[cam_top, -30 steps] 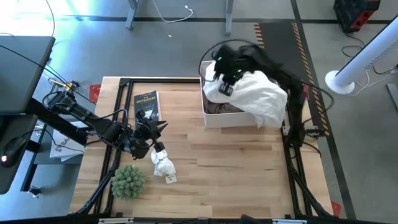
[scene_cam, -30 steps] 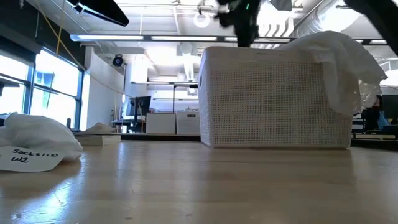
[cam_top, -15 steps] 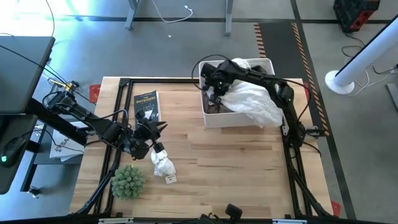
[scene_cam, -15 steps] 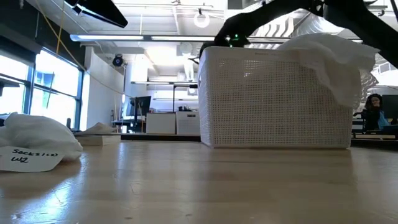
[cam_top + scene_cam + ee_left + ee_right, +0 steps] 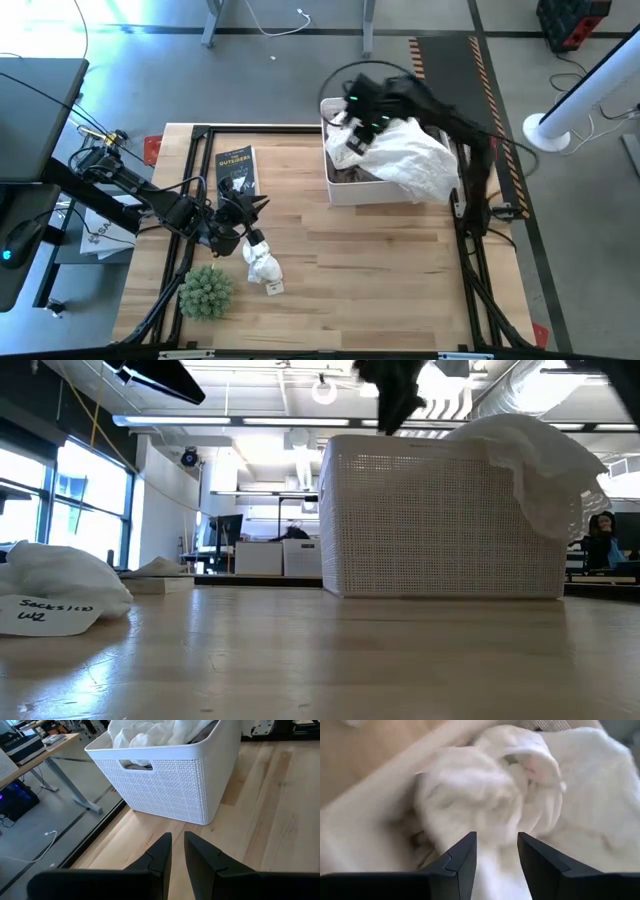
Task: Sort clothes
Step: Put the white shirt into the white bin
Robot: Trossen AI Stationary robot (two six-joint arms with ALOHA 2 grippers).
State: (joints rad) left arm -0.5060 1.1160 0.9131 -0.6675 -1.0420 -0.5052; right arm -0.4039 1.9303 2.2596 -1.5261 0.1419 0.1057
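Note:
The clothes fill a white basket (image 5: 340, 188) at the table's far right. A big white garment (image 5: 420, 165) hangs over its right rim, and a brownish piece (image 5: 350, 175) shows inside. My right gripper (image 5: 352, 132) hovers open over the basket's far left corner, above a rumpled white piece (image 5: 485, 795), with nothing hanging from it in the low view (image 5: 393, 422). A small white bundle (image 5: 263, 265) with a paper tag (image 5: 45, 615) lies on the table's near left. My left gripper (image 5: 258, 203) waits above the table just beyond that bundle, pointing toward the basket, its fingers (image 5: 162, 852) a narrow gap apart around nothing.
A dark book (image 5: 236, 168) lies at the far left. A round green spiky plant (image 5: 206, 290) stands at the near left corner. Bare wood stretches across the table's middle and near right. A black frame (image 5: 200, 135) edges the table. A person (image 5: 600, 535) sits in the room beyond.
My right gripper dropped into the left part of the basket among the clothes, then rose again to hover over the basket's far left corner. My left arm and the bundle kept still.

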